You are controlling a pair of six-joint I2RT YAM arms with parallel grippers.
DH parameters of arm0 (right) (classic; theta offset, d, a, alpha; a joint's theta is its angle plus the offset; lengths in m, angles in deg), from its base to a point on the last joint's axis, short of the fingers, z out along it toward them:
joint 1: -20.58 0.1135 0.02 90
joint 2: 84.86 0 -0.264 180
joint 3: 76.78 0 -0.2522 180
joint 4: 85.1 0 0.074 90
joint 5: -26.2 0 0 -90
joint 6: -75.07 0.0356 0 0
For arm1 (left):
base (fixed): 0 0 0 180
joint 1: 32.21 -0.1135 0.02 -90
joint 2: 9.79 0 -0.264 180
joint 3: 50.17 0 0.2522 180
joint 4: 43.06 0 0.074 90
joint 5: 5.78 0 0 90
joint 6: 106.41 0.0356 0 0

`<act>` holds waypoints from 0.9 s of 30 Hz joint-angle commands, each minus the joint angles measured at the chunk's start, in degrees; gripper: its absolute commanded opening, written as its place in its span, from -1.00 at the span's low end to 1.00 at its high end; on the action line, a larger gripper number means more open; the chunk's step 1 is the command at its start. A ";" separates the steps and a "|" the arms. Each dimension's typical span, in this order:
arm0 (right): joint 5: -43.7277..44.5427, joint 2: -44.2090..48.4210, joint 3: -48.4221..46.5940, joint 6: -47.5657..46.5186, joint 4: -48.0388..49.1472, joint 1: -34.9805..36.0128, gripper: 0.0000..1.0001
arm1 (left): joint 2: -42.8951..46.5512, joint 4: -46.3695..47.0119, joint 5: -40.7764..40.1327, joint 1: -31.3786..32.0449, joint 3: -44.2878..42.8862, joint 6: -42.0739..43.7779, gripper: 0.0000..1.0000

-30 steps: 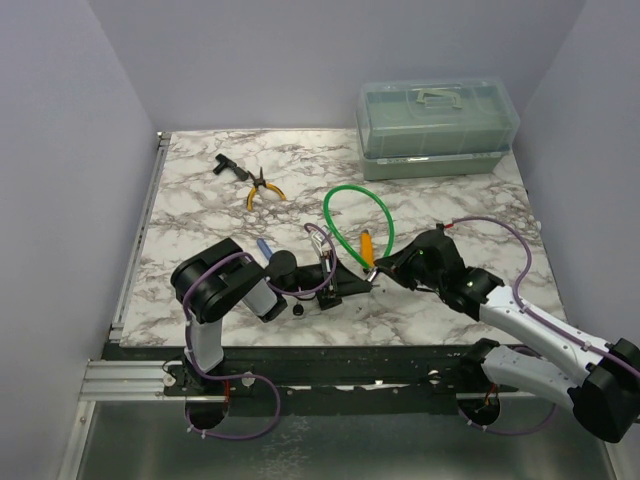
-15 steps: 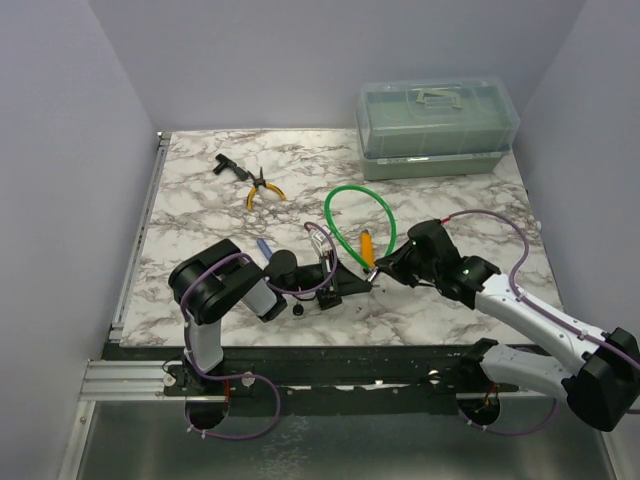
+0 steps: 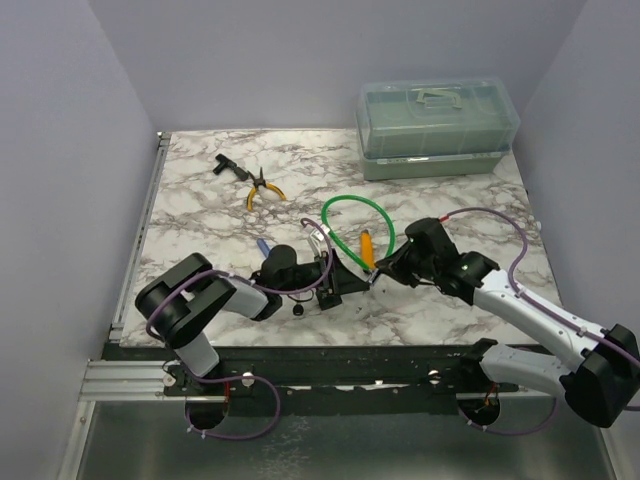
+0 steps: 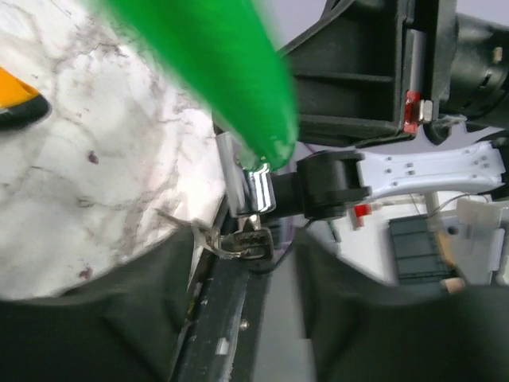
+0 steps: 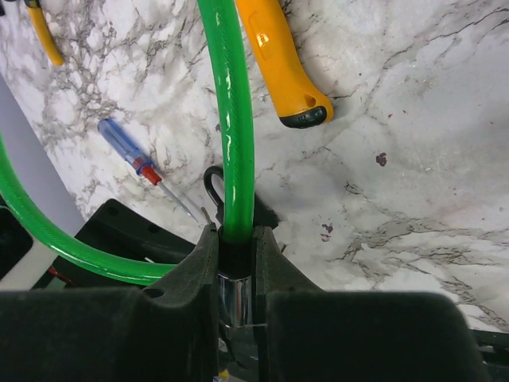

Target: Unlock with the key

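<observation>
A green cable lock (image 3: 358,205) is held up above mid-table; its black lock body (image 3: 345,278) sits between my two grippers. My right gripper (image 3: 378,272) is shut on the lock's chrome and black cable end (image 5: 236,298), with the green cable (image 5: 231,119) rising out from between the fingers. My left gripper (image 3: 328,285) is at the lock from the left. In the left wrist view the small silver key (image 4: 246,241) sits at the fingertips, just under the chrome end (image 4: 253,191). The left gripper (image 4: 242,259) appears open around the key. The keyhole is hidden.
A yellow-handled tool (image 3: 368,246) lies inside the cable loop. A blue-and-red screwdriver (image 3: 265,246) lies by the left arm. Yellow pliers (image 3: 262,190) and a black tool (image 3: 225,166) lie at the back left. A green toolbox (image 3: 437,128) stands at the back right. A small black object (image 3: 298,310) lies near the front edge.
My left arm has swung its elbow down and to the left while its gripper stayed at the lock. The green loop shifted slightly. The right arm crept a little left.
</observation>
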 commanded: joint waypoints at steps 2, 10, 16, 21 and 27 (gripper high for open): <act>-0.10 1.93 0.24 -1.50 1.89 0.35 -0.99 | 6.61 -11.47 -4.28 -0.04 0.78 8.22 0.46; -0.11 3.31 2.99 -1.92 2.60 0.34 -0.99 | 19.03 -29.29 -11.06 -0.13 1.52 17.58 0.97; 0.57 3.85 4.15 -4.06 4.56 0.34 -0.99 | 28.43 -38.19 -16.58 -0.20 2.07 20.96 0.98; -0.14 4.16 5.48 -6.25 7.17 0.35 -0.99 | 36.82 -43.81 -24.44 -0.24 2.86 20.84 0.98; -3.03 4.38 7.23 -7.80 12.64 0.35 -0.99 | 38.52 -45.41 -27.70 -0.39 1.83 17.45 0.98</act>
